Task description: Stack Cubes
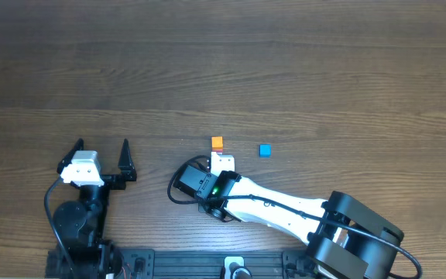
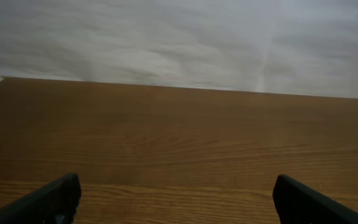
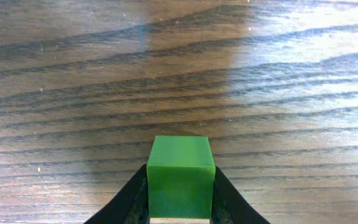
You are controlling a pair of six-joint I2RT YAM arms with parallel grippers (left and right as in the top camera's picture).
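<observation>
Wooden table, two arms, and your right claw clamped on the green cube.

You have a broad brown wood-grain table (image 1: 285, 62) under both arms, and the left wrist view shows a pale, plain wall (image 2: 179, 37) rising behind its far edge. Your right arm (image 1: 285, 208) reaches toward 10 o'clock from its base, and the right gripper (image 3: 179, 193) has its fingers closed tight on the sides of the green cube (image 3: 180, 168). The left gripper (image 1: 101, 151) sits at 9 o'clock from it, well apart, fingers spread wide with nothing between them. In the top view the orange cube (image 1: 217, 142) lies at 12 o'clock just beyond the right wrist. The blue cube (image 1: 265, 150) is at its 3 o'clock, near but not touching.
</observation>
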